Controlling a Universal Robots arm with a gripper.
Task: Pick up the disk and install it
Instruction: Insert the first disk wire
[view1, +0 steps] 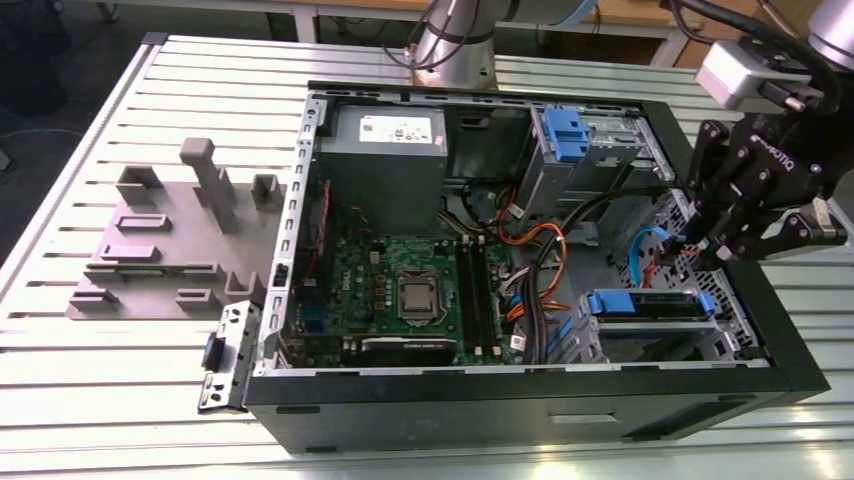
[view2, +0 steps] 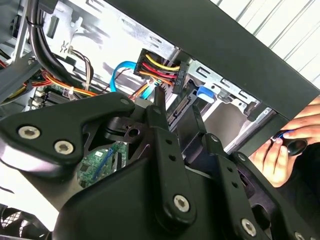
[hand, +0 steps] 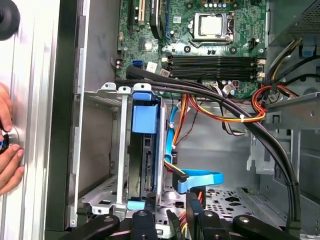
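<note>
The disk (view1: 650, 303) sits in the metal drive cage (view1: 654, 335) at the near corner of the open computer case, on the exterior view's right, blue rails at both ends. In the first wrist view the disk (hand: 148, 165) stands edge-on in the cage under its blue tab (hand: 145, 117). My gripper (view1: 717, 255) hangs over the case's side wall, just above and beyond the cage. Its black fingers (hand: 192, 202) stand slightly apart with nothing between them. In the second wrist view my gripper (view2: 177, 107) points at a cable plug (view2: 160, 67) near the cage.
Orange, black and blue cables (hand: 220, 107) cross the case beside the cage. A blue clip (view1: 567, 135) sits in the upper bay, next to the grey power supply (view1: 387, 135). A grey fixture (view1: 174, 240) lies on the exterior view's left. A person's hand (hand: 7, 160) rests outside the case wall.
</note>
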